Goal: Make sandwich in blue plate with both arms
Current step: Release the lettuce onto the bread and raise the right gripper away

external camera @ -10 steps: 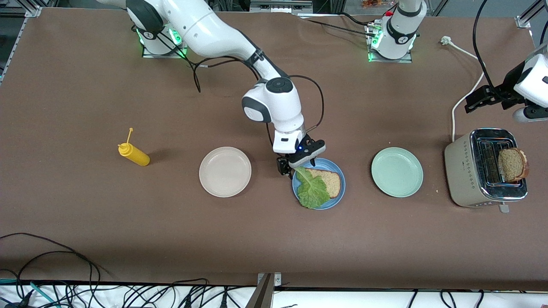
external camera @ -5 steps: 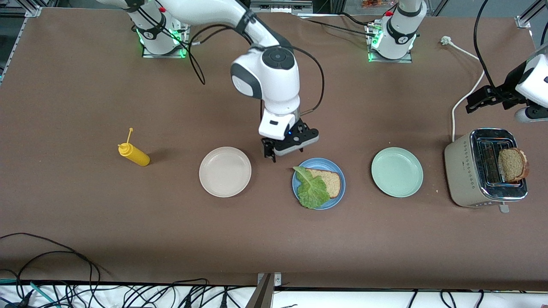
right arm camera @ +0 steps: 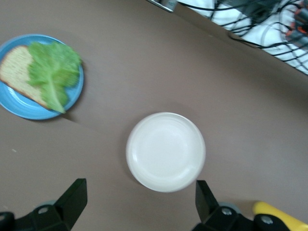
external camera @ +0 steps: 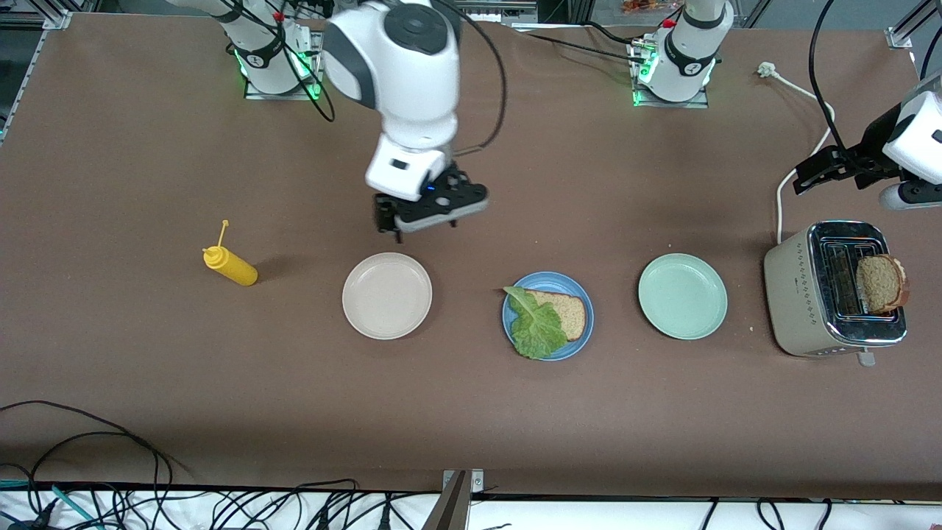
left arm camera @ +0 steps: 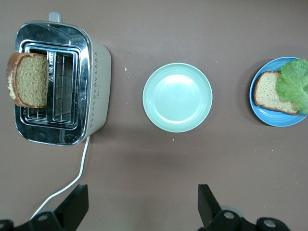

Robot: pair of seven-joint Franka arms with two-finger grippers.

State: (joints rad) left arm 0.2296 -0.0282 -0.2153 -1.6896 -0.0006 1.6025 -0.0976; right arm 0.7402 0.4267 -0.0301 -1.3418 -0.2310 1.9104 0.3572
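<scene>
The blue plate point(external camera: 586, 333) lies mid-table, holding one brown bread slice point(external camera: 569, 313) with a green lettuce leaf point(external camera: 536, 329) partly over it. A second bread slice point(external camera: 881, 283) stands in the slot of the silver toaster point(external camera: 809, 302) at the left arm's end. My right gripper point(external camera: 419, 224) hangs open and empty over bare table beside the cream plate point(external camera: 387, 296). My left gripper point(external camera: 817, 173) hovers open and empty over the table beside the toaster. The left wrist view shows the toaster slice point(left arm camera: 29, 79), the plate point(left arm camera: 269, 118) and the open left gripper point(left arm camera: 141, 204). The right wrist view shows the lettuce point(right arm camera: 53, 72) and the open right gripper point(right arm camera: 139, 195).
A yellow squeeze bottle point(external camera: 229, 269) stands toward the right arm's end. A mint-green plate point(external camera: 683, 296) lies between the blue plate and the toaster. The toaster's white cord point(external camera: 798, 169) runs toward the bases. Loose cables hang along the front edge.
My right gripper has lifted off the blue plate and swung toward the cream plate, leaving the lettuce lying on the bread. The left gripper has barely moved.
</scene>
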